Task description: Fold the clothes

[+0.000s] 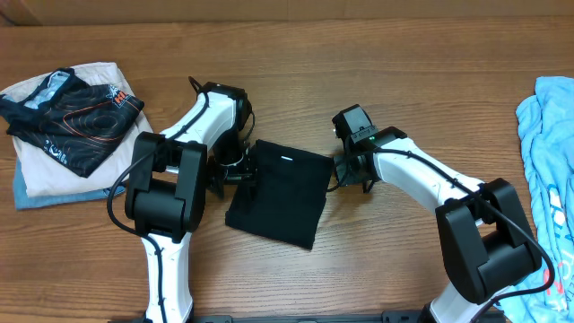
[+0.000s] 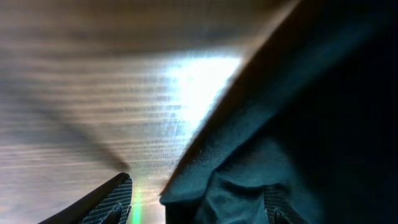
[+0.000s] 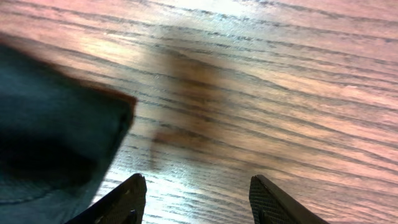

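Observation:
The clothes, a plain black T-shirt [image 1: 280, 191], lie folded into a small rectangle at mid-table. My left gripper [image 1: 235, 172] sits low at its left edge. In the left wrist view the shirt's folded edge [image 2: 249, 180] bulges between the jaws of the left gripper [image 2: 199, 186]. The left finger [image 2: 112, 202] stands clear on bare wood and the right finger [image 2: 280, 208] is against the cloth. My right gripper [image 1: 346, 170] is at the shirt's right edge. In its wrist view the right gripper [image 3: 198, 180] is open over bare wood, the shirt's corner [image 3: 56, 137] just left of it.
A pile at the far left holds a black garment with orange lines [image 1: 76, 117] on a beige cloth [image 1: 54, 170] and a light blue one [image 1: 36, 199]. Another light blue garment [image 1: 547, 161] lies along the right table edge.

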You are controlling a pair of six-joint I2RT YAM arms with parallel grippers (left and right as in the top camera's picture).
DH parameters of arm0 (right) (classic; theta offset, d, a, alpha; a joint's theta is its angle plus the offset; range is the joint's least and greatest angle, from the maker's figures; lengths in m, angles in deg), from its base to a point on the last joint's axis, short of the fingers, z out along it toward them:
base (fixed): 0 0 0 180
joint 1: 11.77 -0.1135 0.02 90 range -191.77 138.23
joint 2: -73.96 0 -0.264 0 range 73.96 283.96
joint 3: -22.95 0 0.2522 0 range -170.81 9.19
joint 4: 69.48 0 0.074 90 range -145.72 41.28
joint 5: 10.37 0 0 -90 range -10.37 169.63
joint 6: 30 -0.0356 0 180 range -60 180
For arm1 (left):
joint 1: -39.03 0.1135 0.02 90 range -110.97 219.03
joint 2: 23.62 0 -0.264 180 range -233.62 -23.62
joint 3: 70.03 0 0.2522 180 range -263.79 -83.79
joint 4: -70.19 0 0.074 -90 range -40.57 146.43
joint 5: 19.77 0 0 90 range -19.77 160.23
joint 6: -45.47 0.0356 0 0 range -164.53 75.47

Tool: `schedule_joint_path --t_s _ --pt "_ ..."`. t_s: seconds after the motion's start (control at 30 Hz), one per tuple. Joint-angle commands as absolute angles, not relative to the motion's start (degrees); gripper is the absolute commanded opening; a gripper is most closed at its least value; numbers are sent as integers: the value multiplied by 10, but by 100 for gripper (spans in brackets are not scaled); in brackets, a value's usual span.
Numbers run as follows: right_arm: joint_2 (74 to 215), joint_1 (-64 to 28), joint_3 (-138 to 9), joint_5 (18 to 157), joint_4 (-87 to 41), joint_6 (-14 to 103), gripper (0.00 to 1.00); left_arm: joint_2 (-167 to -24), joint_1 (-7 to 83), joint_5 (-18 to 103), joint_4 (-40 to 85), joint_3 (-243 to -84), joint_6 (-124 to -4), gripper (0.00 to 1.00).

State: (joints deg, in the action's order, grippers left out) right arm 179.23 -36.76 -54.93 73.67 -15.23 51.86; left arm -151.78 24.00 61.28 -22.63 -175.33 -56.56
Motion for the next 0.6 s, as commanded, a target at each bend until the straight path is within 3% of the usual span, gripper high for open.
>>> schedule_joint_path --t_s 0.0,0.23,0.57 --pt "1786 -369 -549 732 -151 514 57 -1478 237 619 -209 -1811 -581 74" --pt "1786 -369 -549 752 -147 512 58 -1460 237 618 -189 -1870 -581 86" --pt "1786 -369 -549 754 -146 512 58 -1461 227 596 -155 -1860 -533 89"
